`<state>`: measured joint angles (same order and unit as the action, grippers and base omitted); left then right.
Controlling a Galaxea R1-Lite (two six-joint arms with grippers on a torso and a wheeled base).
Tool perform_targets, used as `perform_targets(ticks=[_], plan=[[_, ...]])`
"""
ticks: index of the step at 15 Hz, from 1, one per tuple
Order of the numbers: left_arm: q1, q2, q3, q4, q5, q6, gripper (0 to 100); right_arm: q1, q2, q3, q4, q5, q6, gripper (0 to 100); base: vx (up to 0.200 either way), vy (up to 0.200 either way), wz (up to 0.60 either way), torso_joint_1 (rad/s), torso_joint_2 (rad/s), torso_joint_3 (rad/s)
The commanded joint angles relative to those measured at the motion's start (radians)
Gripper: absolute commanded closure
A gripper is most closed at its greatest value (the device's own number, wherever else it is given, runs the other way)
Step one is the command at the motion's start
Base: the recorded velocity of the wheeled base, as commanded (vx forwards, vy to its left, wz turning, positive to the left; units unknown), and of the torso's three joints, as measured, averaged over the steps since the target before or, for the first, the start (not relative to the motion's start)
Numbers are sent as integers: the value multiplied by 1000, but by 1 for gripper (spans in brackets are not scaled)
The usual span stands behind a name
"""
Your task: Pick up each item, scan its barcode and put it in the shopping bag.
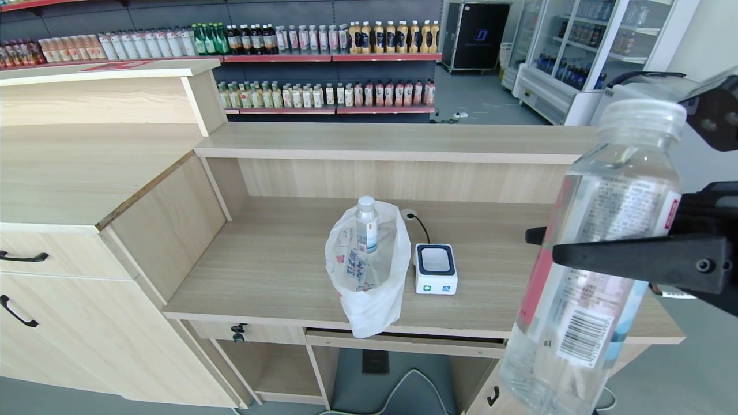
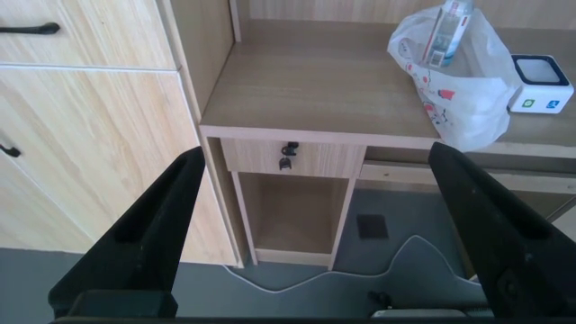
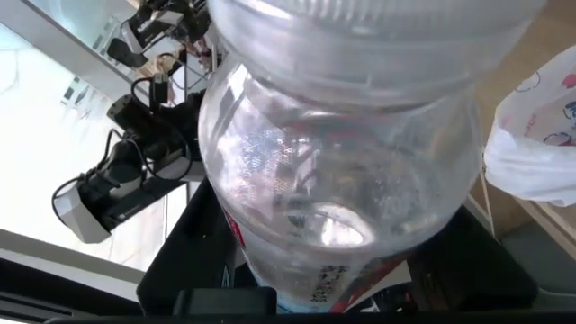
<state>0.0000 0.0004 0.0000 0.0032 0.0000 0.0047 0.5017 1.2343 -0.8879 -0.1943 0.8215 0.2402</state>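
right gripper point(image 1: 545, 243) grasping a water bottle point(image 1: 605, 230), left gripper point(image 2: 310, 234) hanging released before the tabletop point(image 1: 277, 259), shopping bag point(image 1: 369, 288) holding a second bottle point(image 1: 366, 227), scanner point(image 1: 436, 268) sitting just beside it

Shop interior, daylit | pale wood checkout counter point(image 1: 277, 253) with raised back ledge point(image 1: 392, 141) | taller cabinet point(image 1: 69, 173) at left, black drawer handles point(image 1: 23, 257) | keys point(image 2: 287, 159) hanging from small drawer point(image 2: 333, 155) under counter | red-edged shelves point(image 1: 328, 57) of bottled drinks point(image 1: 323, 95) along dark back wall point(image 1: 375, 11) | glass-door coolers point(image 1: 582, 40) far right, black case point(image 1: 478, 34) beside | grey floor point(image 1: 478, 98), white cable point(image 2: 297, 283) across it
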Motion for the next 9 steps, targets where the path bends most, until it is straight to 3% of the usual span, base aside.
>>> perform_targets(ticks=[1, 9], plan=[[0, 0, 0, 0, 0, 0, 0, 23, 7, 3, -4, 1, -1, 100, 0, 0, 0, 0, 0, 0], [0, 0, 0, 0, 0, 0, 0, 77, 11, -22, -10, 2, 1, 100, 0, 0, 0, 0, 0, 0]])
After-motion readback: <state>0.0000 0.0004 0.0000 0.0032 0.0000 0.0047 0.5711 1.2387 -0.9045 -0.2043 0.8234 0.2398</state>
